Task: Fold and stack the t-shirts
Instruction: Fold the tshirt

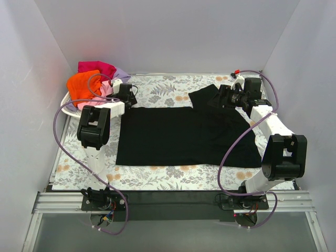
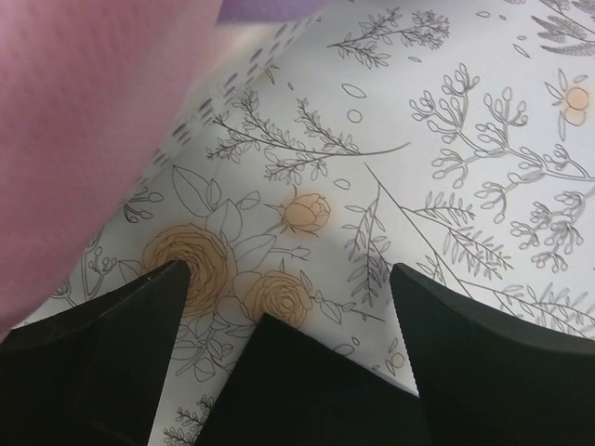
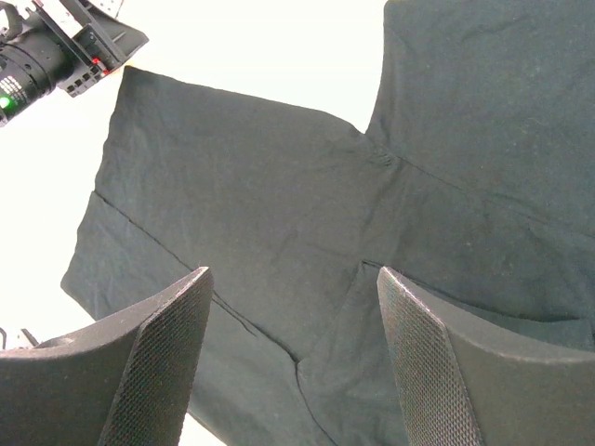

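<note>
Spread flat on the flowered table cover [image 1: 157, 86] lies the black t-shirt [image 1: 178, 136], one sleeve [image 1: 207, 97] at far right. The right gripper [image 3: 293, 274] hangs over that sleeve, fingers wide apart and empty. The left gripper [image 2: 288, 271], even wider, holds nothing; the dark point between its fingers may be the shirt's corner. The cloth looks light, limp and easily creased, so it is best pinched at a corner or sleeve edge. The other t-shirts [image 1: 92, 79] are heaped in the basket [image 1: 68, 109].
</note>
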